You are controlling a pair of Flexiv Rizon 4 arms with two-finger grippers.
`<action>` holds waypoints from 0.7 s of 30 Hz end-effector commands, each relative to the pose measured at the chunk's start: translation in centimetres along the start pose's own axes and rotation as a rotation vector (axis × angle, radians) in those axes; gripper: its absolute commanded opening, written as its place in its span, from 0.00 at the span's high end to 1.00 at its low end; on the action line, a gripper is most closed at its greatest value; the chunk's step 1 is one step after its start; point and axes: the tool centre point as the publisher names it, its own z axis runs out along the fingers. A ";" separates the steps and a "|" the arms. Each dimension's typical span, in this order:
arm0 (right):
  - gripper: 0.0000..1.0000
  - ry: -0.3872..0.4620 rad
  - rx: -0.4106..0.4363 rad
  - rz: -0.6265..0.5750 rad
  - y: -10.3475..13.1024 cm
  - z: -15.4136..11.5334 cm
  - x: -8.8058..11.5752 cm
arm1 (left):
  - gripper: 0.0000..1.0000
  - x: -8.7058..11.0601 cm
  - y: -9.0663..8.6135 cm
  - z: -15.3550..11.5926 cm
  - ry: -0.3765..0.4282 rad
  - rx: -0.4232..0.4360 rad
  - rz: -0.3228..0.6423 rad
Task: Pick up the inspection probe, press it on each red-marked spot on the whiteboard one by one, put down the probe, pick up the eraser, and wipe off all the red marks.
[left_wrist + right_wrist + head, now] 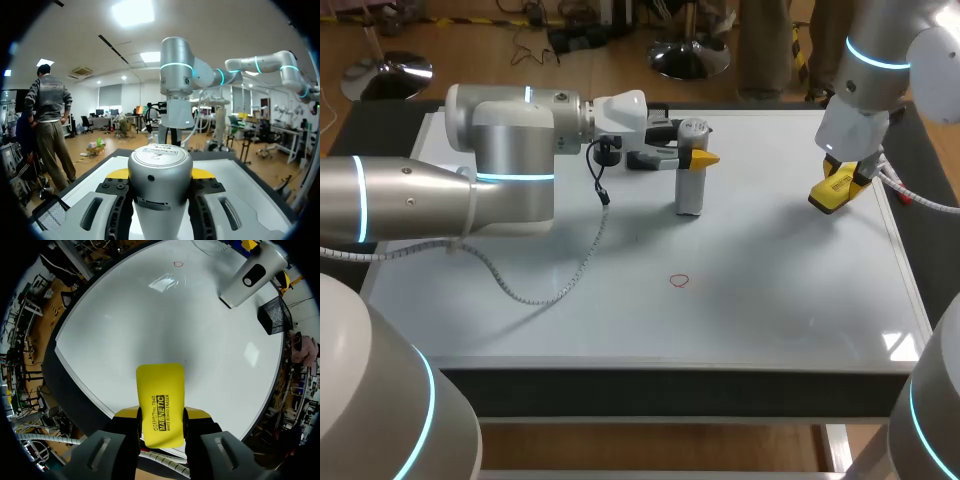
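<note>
The silver cylindrical probe (691,170) stands upright on the whiteboard (770,300), with my left gripper (698,158) shut on it near its top. From the left wrist its round cap (160,170) fills the space between the fingers (205,174). My right gripper (835,190) hovers over the board's far right, shut on the yellow eraser (832,190). The eraser (160,402) juts out flat between the right fingers (197,415). One small red circle (679,281) is drawn near the board's middle, also the red mark (177,263) far ahead of the right gripper.
A grey cable (565,280) from the left arm loops over the left half of the board. A black mesh basket (275,315) sits beside the probe on the board's far side. The dark table rim (670,378) runs along the front edge.
</note>
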 end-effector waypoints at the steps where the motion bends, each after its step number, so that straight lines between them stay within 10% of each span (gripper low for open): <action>1: 1.00 0.004 0.003 -0.001 0.0 0.0 -0.1 | 1.00 -0.2 0.2 0.0 0.005 0.000 -0.001; 21: 1.00 0.004 0.003 -0.001 0.0 0.0 -0.1 | 1.00 -6.4 -8.3 1.2 0.030 -0.008 0.046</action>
